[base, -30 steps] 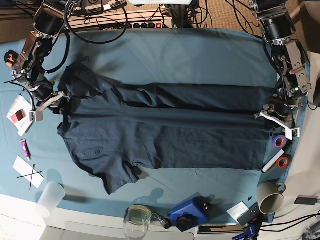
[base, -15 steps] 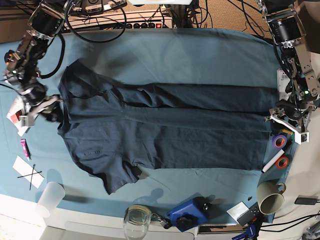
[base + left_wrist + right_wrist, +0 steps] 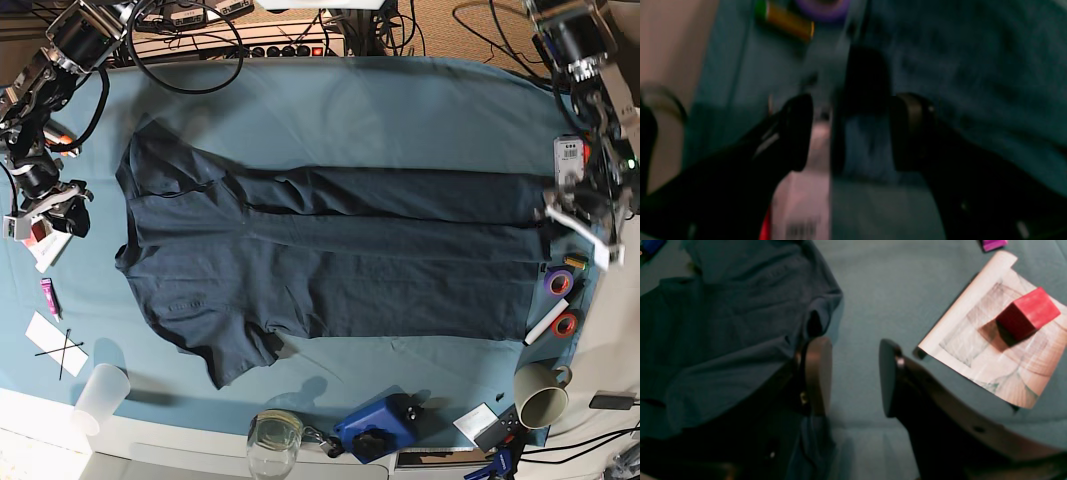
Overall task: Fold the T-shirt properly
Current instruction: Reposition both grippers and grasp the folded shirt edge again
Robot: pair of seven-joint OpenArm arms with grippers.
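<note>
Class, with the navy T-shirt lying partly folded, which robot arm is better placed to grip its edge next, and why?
Probably the left: its fingers stand open over the end of the dark navy T-shirt, while the right fingers part over bare cloth beside it.

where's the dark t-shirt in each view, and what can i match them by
Left wrist: dark T-shirt, upper right and centre, partly behind the fingers.
Right wrist: down the left side, to bottom centre.
Base: across the middle.
Landmarks: red cube on its printed sheet for base and right wrist; purple tape roll for base and left wrist.
</note>
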